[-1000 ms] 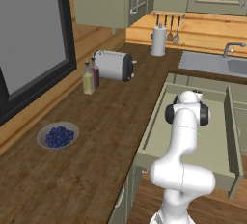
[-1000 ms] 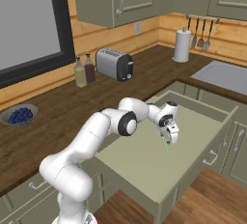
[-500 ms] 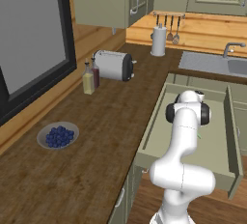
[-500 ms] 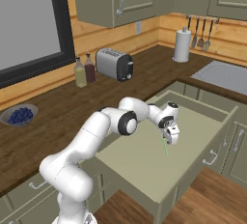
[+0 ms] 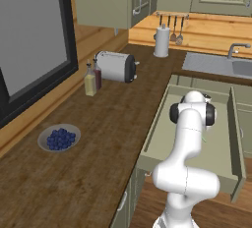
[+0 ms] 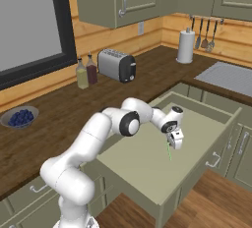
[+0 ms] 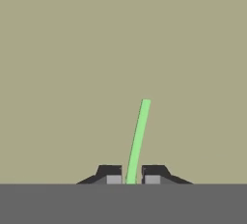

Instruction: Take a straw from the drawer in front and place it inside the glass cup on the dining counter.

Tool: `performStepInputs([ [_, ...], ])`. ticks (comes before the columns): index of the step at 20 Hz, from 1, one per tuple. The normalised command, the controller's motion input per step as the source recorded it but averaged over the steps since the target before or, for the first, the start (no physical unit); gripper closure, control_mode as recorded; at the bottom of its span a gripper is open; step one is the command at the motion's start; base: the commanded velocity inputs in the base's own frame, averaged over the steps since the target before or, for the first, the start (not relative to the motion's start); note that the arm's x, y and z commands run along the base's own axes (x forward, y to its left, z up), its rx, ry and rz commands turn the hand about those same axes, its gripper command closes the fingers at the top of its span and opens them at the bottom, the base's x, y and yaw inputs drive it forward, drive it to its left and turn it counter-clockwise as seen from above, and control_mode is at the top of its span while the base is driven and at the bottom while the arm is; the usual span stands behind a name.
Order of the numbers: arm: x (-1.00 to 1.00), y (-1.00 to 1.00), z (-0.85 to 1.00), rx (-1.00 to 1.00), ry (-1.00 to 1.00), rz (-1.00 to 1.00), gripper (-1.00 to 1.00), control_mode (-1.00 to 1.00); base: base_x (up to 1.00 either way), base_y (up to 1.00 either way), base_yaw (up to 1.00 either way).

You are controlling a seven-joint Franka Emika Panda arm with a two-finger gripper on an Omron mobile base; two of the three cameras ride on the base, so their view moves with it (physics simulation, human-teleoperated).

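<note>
From the left base view, the arm rose over the open drawer [image 5: 162,124], its upper joints hiding the hand. A sliver of the green straw [image 5: 204,139] showed just past the arm, over the drawer floor toward the right wall. The worktop [image 5: 98,138] beside the drawer carried a toaster [image 5: 116,66], two bottles [image 5: 93,78] and a bowl of blueberries [image 5: 59,138] near its left edge. A judgement: a lift made blind from this side could swing the straw into the drawer's right wall.

In the right base view, the gripper [image 6: 174,141] hung low over the middle of the drawer [image 6: 142,165], pointing down, with the straw [image 6: 169,152] running from its tips toward the floor near the front edge. The straw seemed held near one end, so most of its length hung free. That could let it pivot or drag on the floor if the hand rose at a slant.

Through the hand view, the two fingertips [image 7: 112,175] stood closed on the straw [image 7: 138,136], which ran away from them at a slight lean over the plain drawer floor [image 7: 120,39]. The hold looked thin and off-centre; a quick turn toward the dining counter might make the straw slip or twist, leaving it badly aimed for the glass cup.
</note>
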Motion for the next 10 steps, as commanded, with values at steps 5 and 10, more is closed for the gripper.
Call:
performStepInputs([
  [5, -0.14, -0.01, -0.22, 0.00, -0.02, -0.03, 1.00, -1.00, 0.00, 0.00, 0.00],
  [10, -0.24, -0.01, 0.13, 0.00, -0.11, -0.04, 1.00, -1.00, 0.00, 0.00, 0.00],
])
